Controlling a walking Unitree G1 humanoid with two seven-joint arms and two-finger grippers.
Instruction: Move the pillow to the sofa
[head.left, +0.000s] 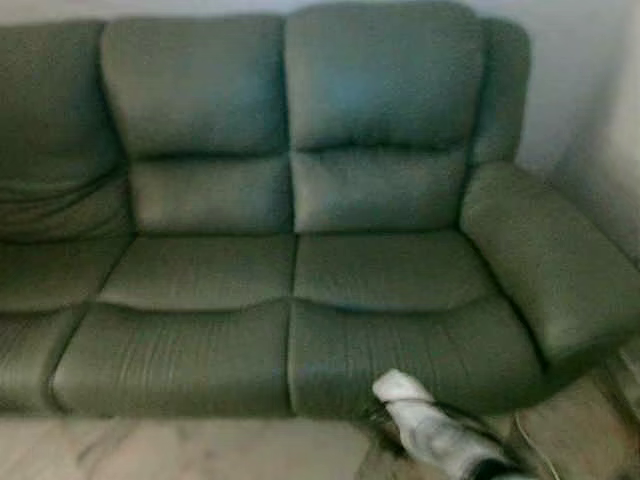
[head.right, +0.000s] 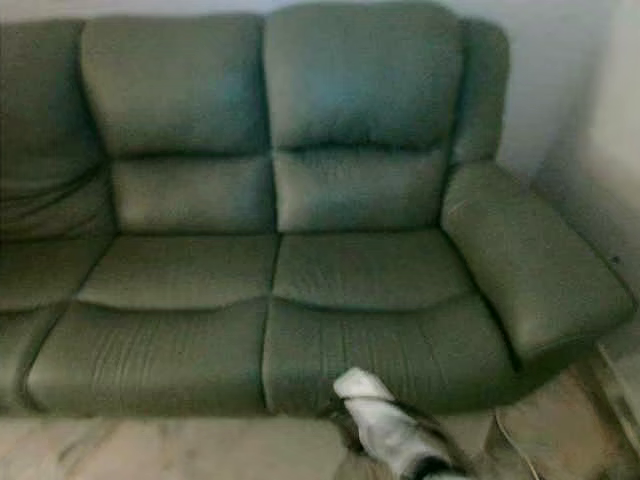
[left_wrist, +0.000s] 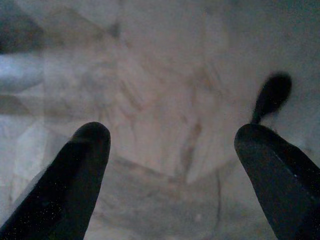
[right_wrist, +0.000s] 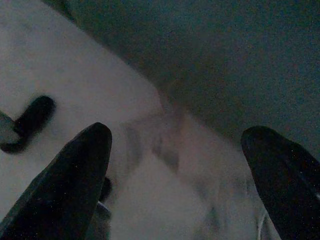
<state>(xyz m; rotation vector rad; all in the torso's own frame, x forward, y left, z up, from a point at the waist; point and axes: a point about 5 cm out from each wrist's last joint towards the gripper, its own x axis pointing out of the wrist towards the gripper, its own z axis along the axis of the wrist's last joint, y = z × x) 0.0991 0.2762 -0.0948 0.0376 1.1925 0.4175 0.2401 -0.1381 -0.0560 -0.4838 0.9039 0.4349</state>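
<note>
A big dark green sofa filled most of the room ahead of the robot, its seat cushions bare and its wide right armrest sloping toward the wall. The whole scene was soft and blurred. Below the sofa's front edge ran a pale, marbled floor.

The robot's right arm, silver with a pale rounded end, reached in low at the floor, just in front of the sofa's base and under the right-hand seat cushion. A thin pale cable lay on the floor just to the right of that arm.

From the wrist, the right claw stood with its two black fingers wide apart and nothing between them. Beyond them was the pale floor, and past that the dark green front of the sofa, close by. A small dark object lay on the floor off to one side of the fingers; I couldn't tell what it was.

The left claw was spread apart too, gripping nothing, pointed down at the veined floor. A small dark blob sat just beyond one fingertip, too blurred to name.

I couldn't make out the pillow anywhere, on the sofa cushions or on the floor around either claw.
</note>
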